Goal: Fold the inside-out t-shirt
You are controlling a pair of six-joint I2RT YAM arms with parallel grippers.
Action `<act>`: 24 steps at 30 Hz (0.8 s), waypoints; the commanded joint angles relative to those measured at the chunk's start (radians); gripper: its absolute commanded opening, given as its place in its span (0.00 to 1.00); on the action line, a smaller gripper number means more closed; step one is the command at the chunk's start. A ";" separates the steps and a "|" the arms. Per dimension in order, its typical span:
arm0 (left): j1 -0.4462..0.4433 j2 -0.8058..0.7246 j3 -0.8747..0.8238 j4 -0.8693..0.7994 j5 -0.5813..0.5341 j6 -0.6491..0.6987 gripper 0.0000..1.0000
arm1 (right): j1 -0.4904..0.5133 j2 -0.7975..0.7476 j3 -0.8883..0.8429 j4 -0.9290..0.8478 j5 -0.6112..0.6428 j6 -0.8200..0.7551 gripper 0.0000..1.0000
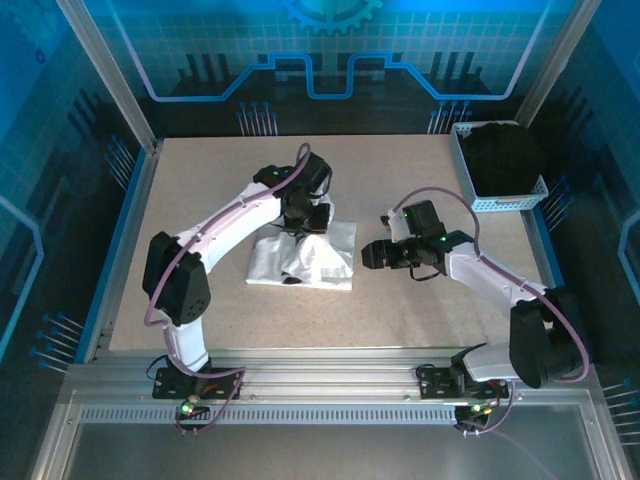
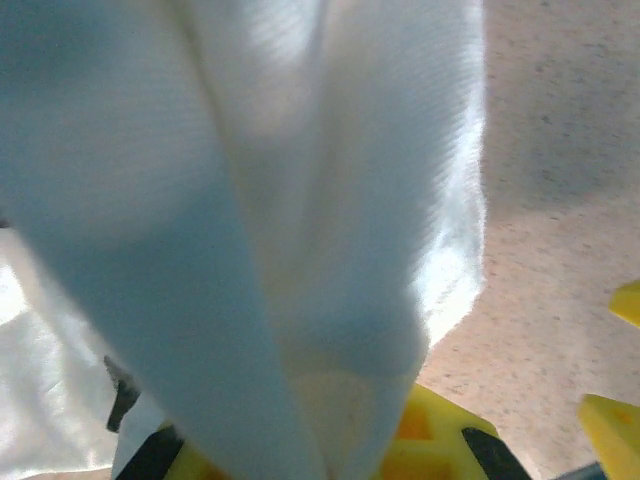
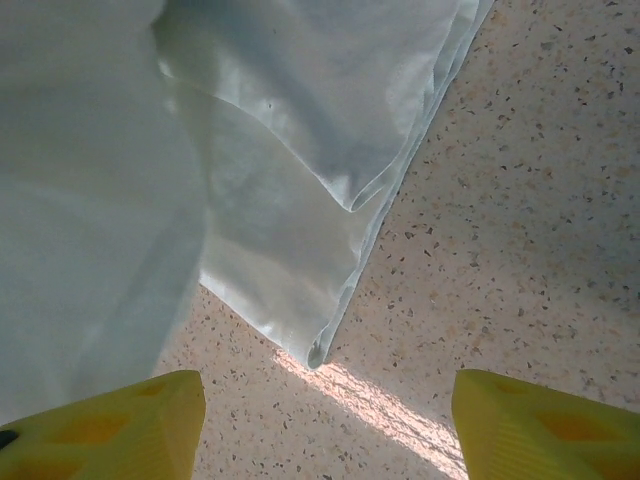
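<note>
- My left gripper (image 1: 300,228) is clamped on a gathered fold of the inside-out t-shirt (image 1: 320,262). The white cloth rises from between my yellow fingers (image 2: 420,440), lifted off the table (image 1: 200,200).
- Just under that hand, the rest of the shirt lies in a rough, rumpled rectangle, partly doubled over.
- My right gripper (image 1: 372,254) hangs with jaws apart, holding nothing, just beside the shirt's right edge. A hem corner lies just ahead of it.
- The cloth is thin and slack. I judge that a quick pull on the lifted fold could drag the lower layers and skew the stack.
- Far beyond my right hand sits a basket (image 1: 500,203) with a black garment (image 1: 505,155), well apart from the shirt.
</note>
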 commanded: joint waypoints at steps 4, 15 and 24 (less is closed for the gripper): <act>-0.015 0.141 0.073 0.031 0.072 -0.035 0.02 | -0.013 -0.038 -0.024 -0.041 0.026 -0.004 0.67; 0.022 0.178 0.071 0.282 0.308 -0.083 0.61 | -0.026 -0.091 -0.046 -0.057 0.139 0.049 0.69; 0.289 -0.211 -0.484 0.506 0.387 -0.143 0.74 | 0.208 0.040 0.101 0.047 0.192 0.052 0.70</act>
